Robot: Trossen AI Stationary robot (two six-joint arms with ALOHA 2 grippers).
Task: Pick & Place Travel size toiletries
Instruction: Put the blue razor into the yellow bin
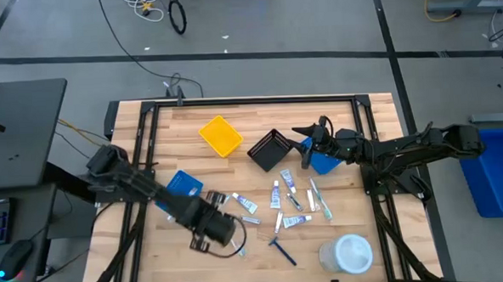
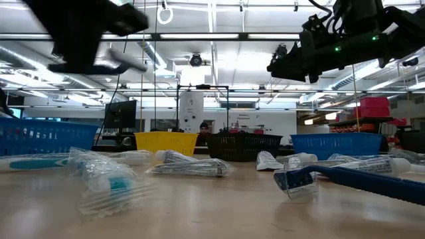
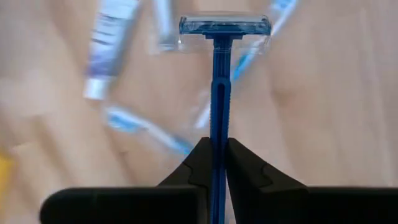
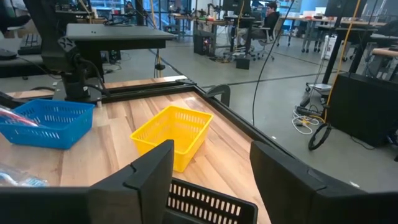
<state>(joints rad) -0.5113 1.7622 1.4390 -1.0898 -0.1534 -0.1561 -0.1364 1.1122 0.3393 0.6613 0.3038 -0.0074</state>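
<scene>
Step in hand: the left arm appears to be carrying a dark blue plastic razor (image 3: 219, 93) away from the pile, presumably toward one of the bins.
Doing it well: keep the pinch firm on the thin handle so the razor does not swivel, stay clear of the loose items below, and let go only once it is over the chosen bin; which bin is meant cannot be told.
Left gripper (image 3: 214, 163): lower left of the high view, above the wooden counter (image 1: 375, 238); fingers closed tight on the razor's handle, the clear-capped head pointing forward.
Right gripper (image 4: 211, 171): upper right of centre in the high view, near the black mesh bin (image 1: 273, 148); fingers spread wide, holding nothing.
Remaining toiletries: small white-and-blue tubes (image 1: 287, 180) and slim pale toothbrushes (image 1: 320, 197) lie scattered at centre right of the counter; another dark blue razor (image 1: 282, 250) lies below them.
Bins: yellow mesh bin (image 1: 221, 135) upper centre; blue mesh bin (image 1: 183, 185) beside the left arm.
</scene>
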